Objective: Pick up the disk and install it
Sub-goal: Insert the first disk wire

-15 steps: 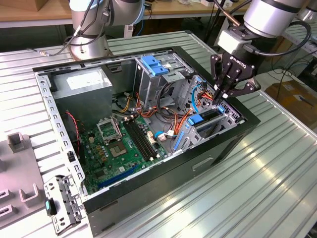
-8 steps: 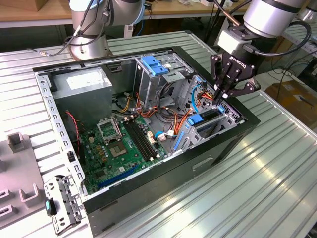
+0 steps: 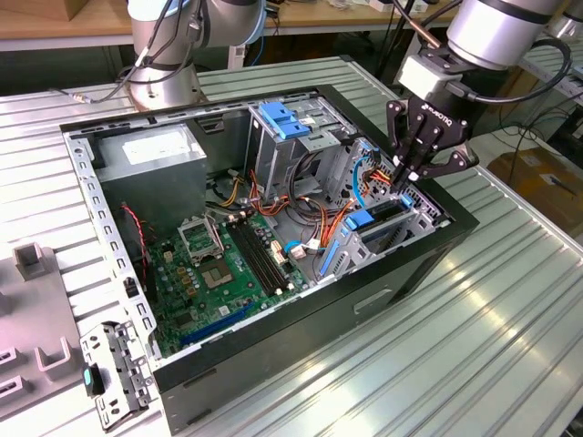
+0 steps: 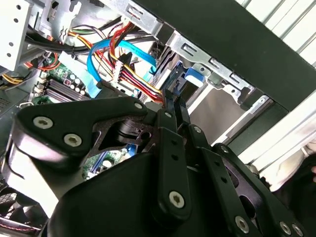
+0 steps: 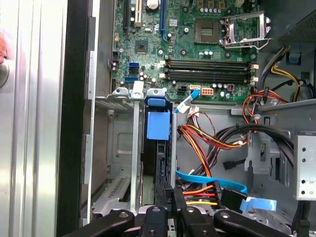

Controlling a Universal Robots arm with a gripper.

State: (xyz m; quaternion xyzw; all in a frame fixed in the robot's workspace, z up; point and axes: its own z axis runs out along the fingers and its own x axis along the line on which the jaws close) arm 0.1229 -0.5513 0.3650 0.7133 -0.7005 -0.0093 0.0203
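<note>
I have the gripper (image 3: 407, 173) at right centre of the exterior view, fingers pressed together on the top edge of the disk (image 5: 157, 143), which stands on edge in its drive bay (image 5: 114, 148) at lower centre of the first wrist view. Just beyond, the orange and blue cables (image 5: 207, 143) crowd the slot; I judge a tilted push could jam the carrier or snag them.

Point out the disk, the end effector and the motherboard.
disk (image 5: 158, 126): first wrist view, blue carrier tab.
end effector (image 3: 407, 175): exterior view, midway between its fingertips.
motherboard (image 3: 214, 273): exterior view, green board beside the memory slots.
</note>
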